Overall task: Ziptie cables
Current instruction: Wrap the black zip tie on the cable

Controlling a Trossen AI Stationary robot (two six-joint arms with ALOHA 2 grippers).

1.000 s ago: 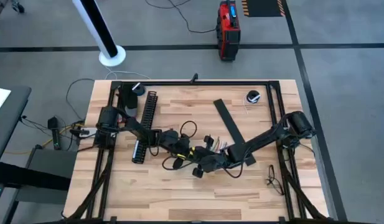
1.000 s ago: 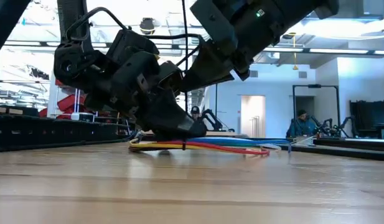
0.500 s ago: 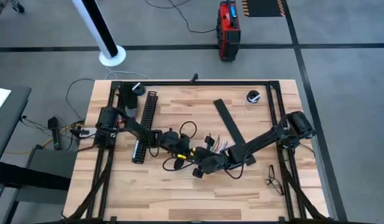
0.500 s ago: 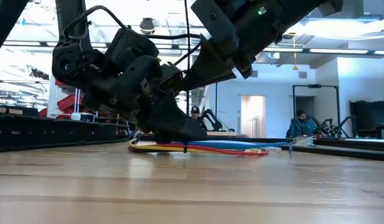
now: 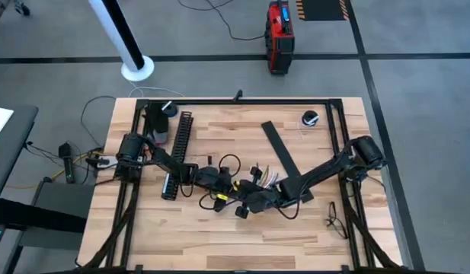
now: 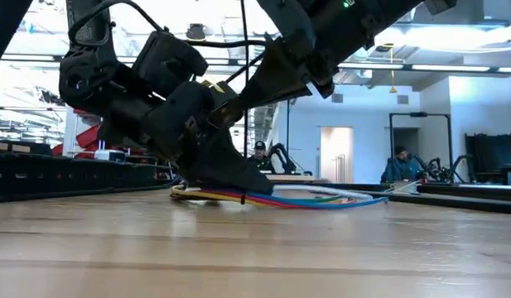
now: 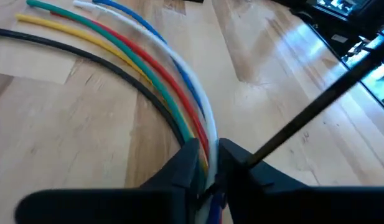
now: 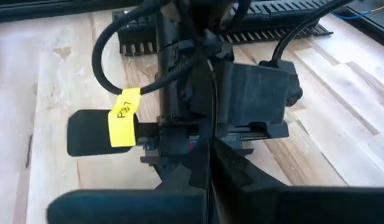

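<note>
The cables (image 7: 160, 81), a bundle of black, yellow, green, red, white and blue wires, lie on the table's middle (image 5: 263, 176) and curve along the wood (image 6: 305, 199). My left gripper (image 7: 207, 171) (image 5: 228, 185) is shut on the bundle. A thin black zip tie (image 7: 316, 106) runs straight from the bundle beside those fingers. My right gripper (image 8: 208, 168) (image 5: 242, 196) sits close by on the near side, shut on the tie's tail (image 8: 210, 106). In the low view both grippers stand over the bundle's left end. My left gripper pinches the whole bundle (image 7: 204, 146) between its two fingers, which lie across the wires and slant down. The held part is just above the wood; the wires' free ends rest on the table. My right gripper pinches the zip tie's thin tail (image 8: 210, 146) between its fingers. The tail runs straight and taut from the bundle to them.
A black comb-slotted channel (image 5: 177, 152) lies at the left behind the left arm. A flat black strip (image 5: 284, 156) runs diagonally under the right arm. A small round object (image 5: 309, 118) sits at the far right, and loose wire (image 5: 335, 217) by the right frame.
My left gripper has shifted slightly toward the near edge with the bundle still in its hold. The wires' free ends have swung on the table and now lie in a wider curve. My right gripper has kept the tie's tail.
</note>
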